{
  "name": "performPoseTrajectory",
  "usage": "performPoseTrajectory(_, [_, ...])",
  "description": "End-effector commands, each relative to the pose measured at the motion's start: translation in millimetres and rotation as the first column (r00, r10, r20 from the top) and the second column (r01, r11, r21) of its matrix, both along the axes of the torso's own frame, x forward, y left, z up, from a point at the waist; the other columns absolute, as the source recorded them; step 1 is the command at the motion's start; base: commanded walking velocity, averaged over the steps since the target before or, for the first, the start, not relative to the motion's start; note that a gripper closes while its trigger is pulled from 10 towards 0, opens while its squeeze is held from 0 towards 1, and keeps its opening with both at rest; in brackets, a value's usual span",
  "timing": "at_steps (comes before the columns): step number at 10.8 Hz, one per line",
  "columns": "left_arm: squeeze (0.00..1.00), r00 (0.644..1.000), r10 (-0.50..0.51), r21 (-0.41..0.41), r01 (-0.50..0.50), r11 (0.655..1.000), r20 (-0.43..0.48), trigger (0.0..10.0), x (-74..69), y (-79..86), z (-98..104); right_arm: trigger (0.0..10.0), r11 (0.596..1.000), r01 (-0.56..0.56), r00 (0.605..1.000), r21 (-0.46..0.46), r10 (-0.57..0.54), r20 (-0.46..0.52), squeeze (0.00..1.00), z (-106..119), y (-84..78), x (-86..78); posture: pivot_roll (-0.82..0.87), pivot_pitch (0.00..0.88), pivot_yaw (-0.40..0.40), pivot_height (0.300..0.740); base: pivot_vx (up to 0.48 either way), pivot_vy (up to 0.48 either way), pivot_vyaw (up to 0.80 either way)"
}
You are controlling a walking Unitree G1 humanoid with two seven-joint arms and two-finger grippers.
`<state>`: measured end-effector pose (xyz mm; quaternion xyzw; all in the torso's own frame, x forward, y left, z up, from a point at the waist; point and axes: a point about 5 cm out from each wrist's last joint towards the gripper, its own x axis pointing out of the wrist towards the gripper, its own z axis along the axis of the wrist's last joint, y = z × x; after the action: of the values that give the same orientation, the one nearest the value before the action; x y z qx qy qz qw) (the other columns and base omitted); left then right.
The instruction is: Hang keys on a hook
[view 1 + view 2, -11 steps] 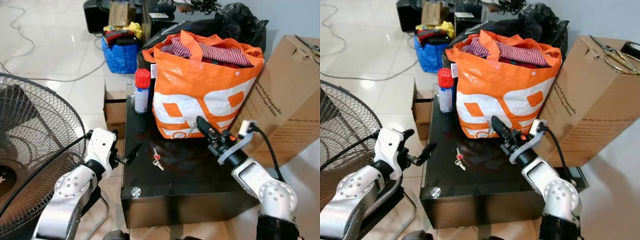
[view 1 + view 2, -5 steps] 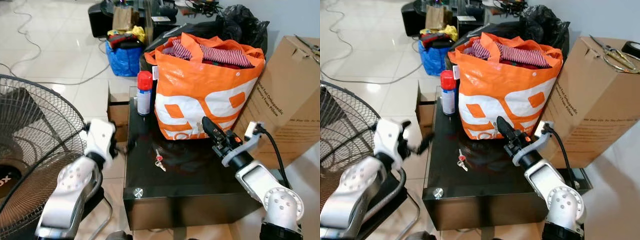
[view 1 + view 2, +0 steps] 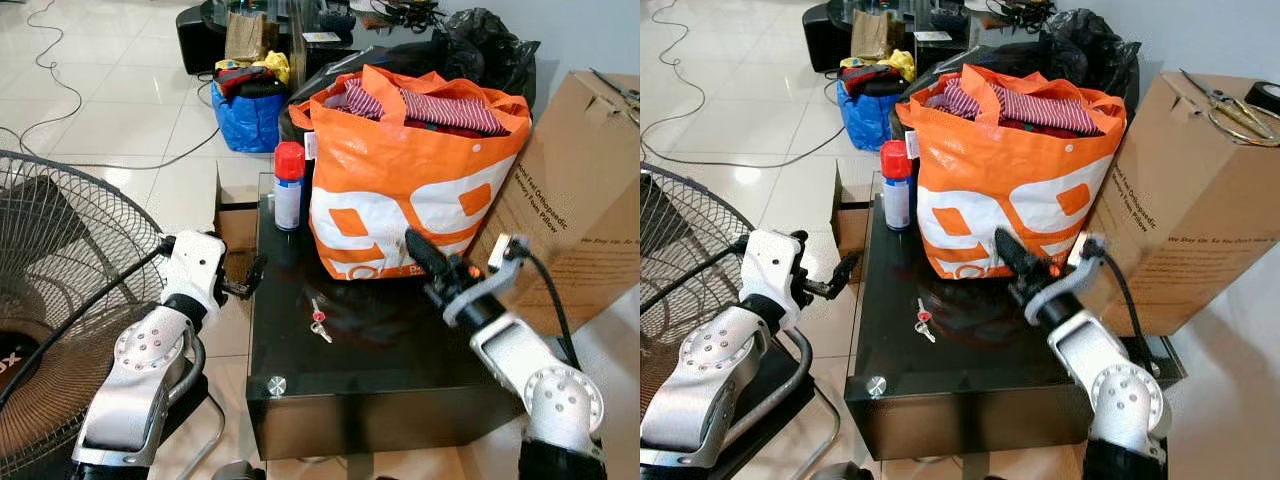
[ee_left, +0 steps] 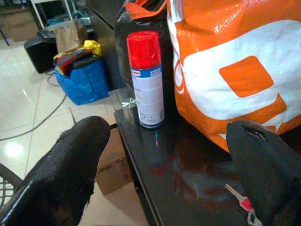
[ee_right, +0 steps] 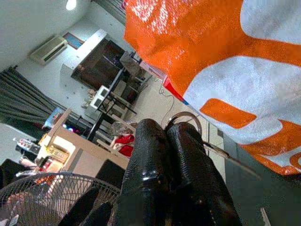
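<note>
On the black glossy table point(image 3: 400, 350), just in front of the orange and white bag point(image 3: 410, 190), lies a small bunch of keys point(image 3: 317, 321): a silvery key blade with a red head or tag, lying flat on the dark top near the bag's lower left corner. A second, thin metal ring with a blade point(image 5: 186, 117) sticks out past the tips of the right claw point(image 3: 412, 245), whose two black fingers are pressed together around it; the ring is too small to describe further. That claw sits close against the front of the bag, toward its right side.

The left claw point(image 3: 255, 272) hovers off the table's left edge, level with the bag's base, its fingers spread wide with nothing between them. From the left wrist view the keys point(image 4: 242, 205) lie ahead of it, near the bag.

Beside the bag's left side stands a spray can point(image 3: 288, 185) with a red cap. A cardboard box point(image 3: 590, 200) stands to the bag's right, and a floor fan point(image 3: 60, 290) is well to its left.
</note>
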<state>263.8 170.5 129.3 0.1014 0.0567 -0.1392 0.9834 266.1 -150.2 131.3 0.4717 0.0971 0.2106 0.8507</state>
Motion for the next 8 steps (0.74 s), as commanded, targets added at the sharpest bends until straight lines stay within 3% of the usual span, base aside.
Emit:
performPoseTrajectory(1, [0.00, 1.000, -0.006, 0.016, 0.006, 1.000, -0.003, 10.0, 1.6, -1.8, -0.9, 10.0, 1.000, 0.019, 1.000, -0.012, -0.019, 0.007, 0.00, 3.1, -2.9, 0.7, -0.02, 0.000, -0.035, 0.740, -0.356, 0.000, 0.00])
performPoseTrajectory(8, [0.00, 1.000, -0.024, 0.035, 0.024, 0.999, 0.002, 10.0, 4.3, -5.2, -1.6, 10.0, 0.999, 0.044, 0.999, -0.023, -0.044, 0.010, 0.00, 5.0, -7.7, 6.0, -0.02, 0.000, -0.038, 0.740, -0.333, 0.000, 0.00])
